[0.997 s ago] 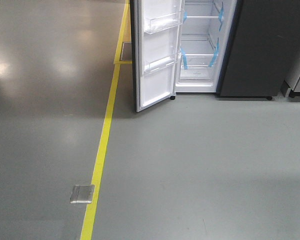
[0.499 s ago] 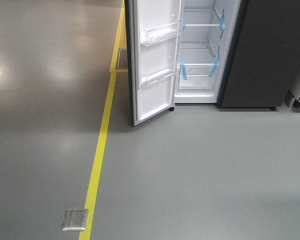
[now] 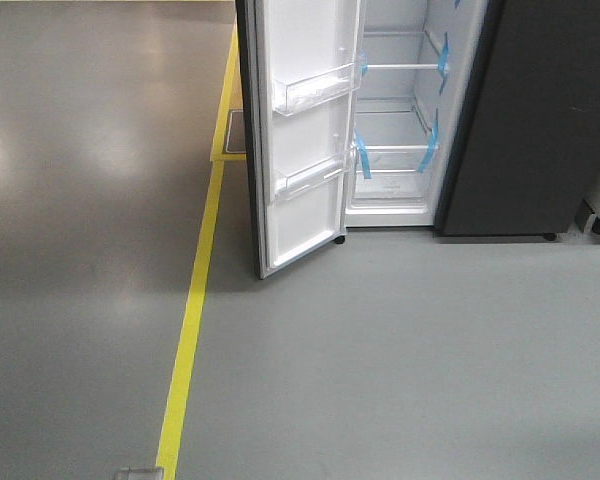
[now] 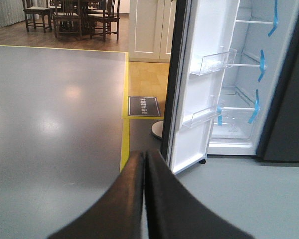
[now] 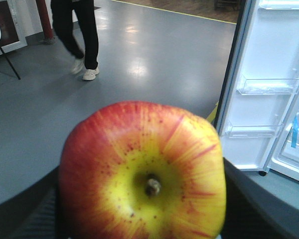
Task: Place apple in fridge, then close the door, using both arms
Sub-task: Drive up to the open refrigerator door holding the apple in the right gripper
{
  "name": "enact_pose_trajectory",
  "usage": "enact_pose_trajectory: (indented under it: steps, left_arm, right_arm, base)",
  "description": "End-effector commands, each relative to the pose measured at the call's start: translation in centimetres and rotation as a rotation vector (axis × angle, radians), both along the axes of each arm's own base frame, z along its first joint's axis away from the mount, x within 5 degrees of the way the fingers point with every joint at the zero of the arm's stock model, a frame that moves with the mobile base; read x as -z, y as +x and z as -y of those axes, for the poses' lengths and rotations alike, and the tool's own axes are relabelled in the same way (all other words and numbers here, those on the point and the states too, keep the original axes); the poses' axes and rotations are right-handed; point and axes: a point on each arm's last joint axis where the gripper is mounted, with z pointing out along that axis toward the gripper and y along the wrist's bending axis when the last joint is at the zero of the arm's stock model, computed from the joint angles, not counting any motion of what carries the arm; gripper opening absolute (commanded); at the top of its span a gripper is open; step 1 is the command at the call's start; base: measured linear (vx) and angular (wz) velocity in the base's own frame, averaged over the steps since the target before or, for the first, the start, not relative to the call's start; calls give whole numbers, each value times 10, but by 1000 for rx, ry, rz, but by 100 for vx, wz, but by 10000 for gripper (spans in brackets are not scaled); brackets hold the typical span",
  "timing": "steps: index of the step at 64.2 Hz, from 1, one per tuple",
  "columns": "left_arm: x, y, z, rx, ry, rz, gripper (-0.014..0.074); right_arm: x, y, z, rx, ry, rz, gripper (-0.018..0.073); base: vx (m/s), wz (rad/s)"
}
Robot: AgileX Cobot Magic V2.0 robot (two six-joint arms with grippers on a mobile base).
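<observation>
The step in hand looks like carrying: the round red and yellow apple [image 5: 142,174] fills the lower middle of the right wrist view, and the right claw [image 5: 142,209] is holding it, with a dark finger [image 5: 251,204] showing on each side. The apple's skin is smooth and shiny, with red streaks, small dots and a short brown stem in a dimple. The left claw [image 4: 144,199], at the bottom middle of the left wrist view, has its two smooth black fingers pressed together with nothing between them. The tall dark grey fridge [image 3: 520,120] stands in the upper right of the front view, well apart from the robot, across the smooth, shiny grey floor [image 3: 400,350]. Its tall door [image 3: 305,200], white and flat inside, stands wide open in the upper middle and carries see-through plastic bins [image 3: 315,90]. Inside are thin white shelves [image 3: 395,68] with strips of blue tape [image 3: 442,60]. A straight yellow line [image 3: 190,330] runs down the floor at the left. Next, I think the robot must get nearer, reach the apple in past the door, set it gently on a flat shelf so it does not roll, and let go. Then the door needs a push to shut.
</observation>
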Motion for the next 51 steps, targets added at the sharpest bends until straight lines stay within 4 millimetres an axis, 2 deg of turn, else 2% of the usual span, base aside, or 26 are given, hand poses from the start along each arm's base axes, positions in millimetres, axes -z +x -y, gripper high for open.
enact_pose_trajectory:
  steps: [1,51]
  left_arm:
    - [0,0,0,3,-6,62,-6]
    - [0,0,0,3,-6,62,-6]
  right_arm:
    - [-12,0,0,14,49,85,-4]
    - [-12,0,0,14,49,85,-4]
  base:
    - [25,-2]
    - [23,1]
